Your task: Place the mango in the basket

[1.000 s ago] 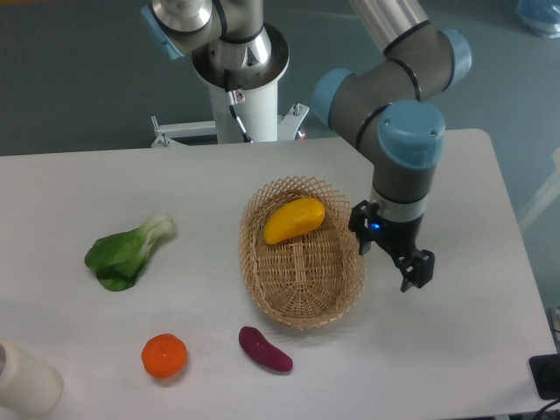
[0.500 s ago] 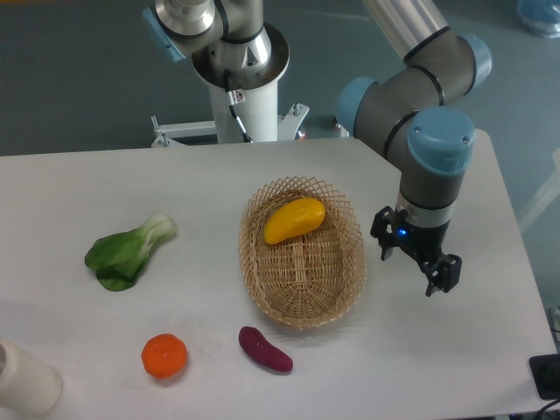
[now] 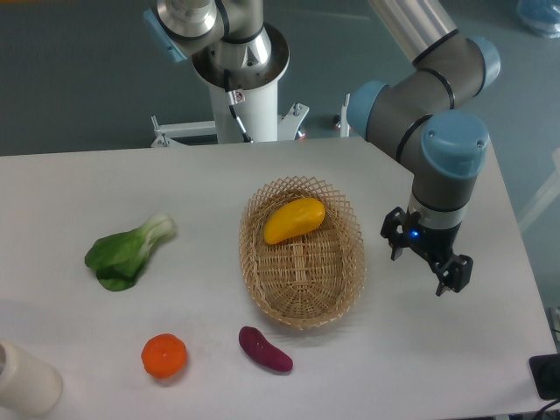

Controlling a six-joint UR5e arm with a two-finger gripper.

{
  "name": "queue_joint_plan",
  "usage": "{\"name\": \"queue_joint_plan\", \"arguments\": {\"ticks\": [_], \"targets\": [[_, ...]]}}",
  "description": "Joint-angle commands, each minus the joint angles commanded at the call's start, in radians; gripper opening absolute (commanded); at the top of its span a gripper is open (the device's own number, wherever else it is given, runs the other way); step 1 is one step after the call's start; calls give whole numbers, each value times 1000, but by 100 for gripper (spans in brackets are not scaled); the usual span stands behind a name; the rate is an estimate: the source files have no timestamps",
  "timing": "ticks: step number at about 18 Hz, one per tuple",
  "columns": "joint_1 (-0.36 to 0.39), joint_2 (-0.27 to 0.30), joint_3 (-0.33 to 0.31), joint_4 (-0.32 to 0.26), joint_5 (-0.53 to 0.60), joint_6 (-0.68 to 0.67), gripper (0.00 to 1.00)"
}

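Now the mango (image 3: 294, 220) lies inside the basket (image 3: 302, 308), toward its far end, resting on the wicker floor against the upper rim. Off to the basket's right, the gripper (image 3: 426, 263) hangs above the white table (image 3: 79, 192), clear of the wicker, its two fingers spread apart and holding nothing. A leafy green vegetable (image 3: 128, 252) sits well to the left, while a round orange fruit (image 3: 164, 356) and a dark purple vegetable (image 3: 265, 349) lie near the front edge.
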Motion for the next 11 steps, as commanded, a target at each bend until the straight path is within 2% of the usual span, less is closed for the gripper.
{"name": "queue_joint_plan", "arguments": {"ticks": [6, 11], "targets": [[8, 8, 14, -63, 43, 2, 100], [18, 8, 23, -80, 43, 2, 100]]}}
